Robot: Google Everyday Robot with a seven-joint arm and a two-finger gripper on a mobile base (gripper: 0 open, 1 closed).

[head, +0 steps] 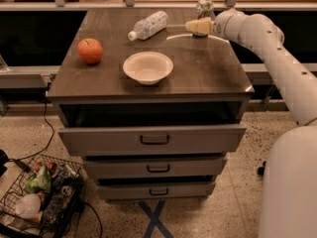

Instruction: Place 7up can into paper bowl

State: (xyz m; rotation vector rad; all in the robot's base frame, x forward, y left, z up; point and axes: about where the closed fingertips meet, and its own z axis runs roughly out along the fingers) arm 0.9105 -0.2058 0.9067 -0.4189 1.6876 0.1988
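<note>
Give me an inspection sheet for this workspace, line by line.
Surface: dark cabinet top; top drawer slightly open.
Job's things: can upright at the rear right; bowl empty, middle front.
Clutter: apple at the left; bottle lying at the rear.
Grippers: gripper low over the top, just in front of the can; contact cannot be told.
Cables: black cable running down to the floor, left.
Surroundings: wire basket of rubbish, lower left; blue tape cross on the floor.

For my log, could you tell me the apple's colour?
Apple: orange-red, in the camera view; hand by the 7up can.
</note>
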